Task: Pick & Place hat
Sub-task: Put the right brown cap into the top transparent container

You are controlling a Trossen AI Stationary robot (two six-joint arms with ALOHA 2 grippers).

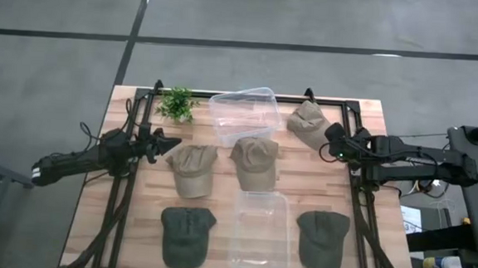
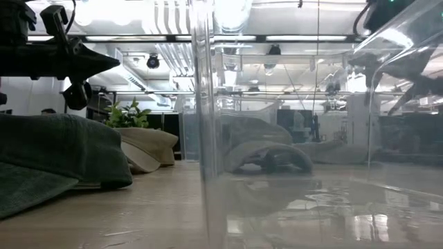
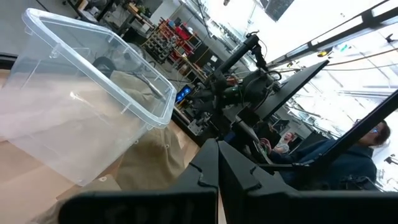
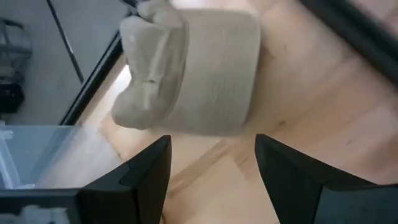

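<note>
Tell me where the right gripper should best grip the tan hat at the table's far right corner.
Probably the crown of the tan hat, approached from above. The hat lies crumpled on the table, its soft bunched fabric offering a fold to pinch. The right gripper is open beside it, fingers wide enough to straddle a fold.

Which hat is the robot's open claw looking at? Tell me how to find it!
Find the wooden table and its far right corner. There, past the clear bin, the tan hat lies alone before the open right gripper. It is the crumpled hat; two of the others are also tan, and two are dark green.
</note>
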